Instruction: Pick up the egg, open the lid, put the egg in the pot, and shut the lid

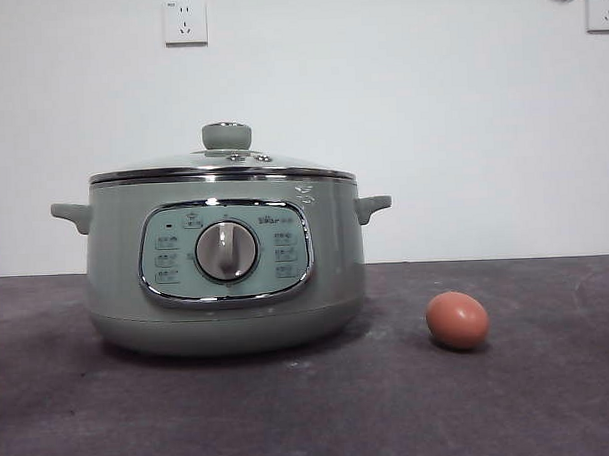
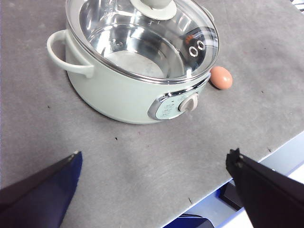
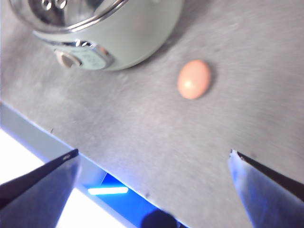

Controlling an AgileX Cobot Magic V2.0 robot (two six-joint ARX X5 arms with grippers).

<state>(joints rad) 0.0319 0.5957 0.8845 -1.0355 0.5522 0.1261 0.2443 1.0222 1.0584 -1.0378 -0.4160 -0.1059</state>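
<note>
Grey, felt-like table covering (image 1: 291, 409) stretches beneath a white wall with two power sockets (image 1: 185, 21) as the job sits at its first step, the pickup of the egg. At centre stands the wide pale sage-green electric cooking pot (image 1: 226, 261), its chrome-framed panel and round silver dial (image 1: 226, 251) facing the front camera, and the round glass lid with steel rim and sage-green knob (image 1: 227, 156) rests closed on top of it. Just beside the pot, on its right side and not touching it, lies the small reddish-brown oval egg (image 1: 457, 320) on the bare covering. Both arms hang above and clear of the pot: the right gripper (image 3: 152, 156) looks down with the egg ahead of and below its wide-apart jaws, while the left gripper (image 2: 154, 159), jaws likewise spread, holds nothing. Judging by this, the right gripper must descend over the egg and close gently.
</note>
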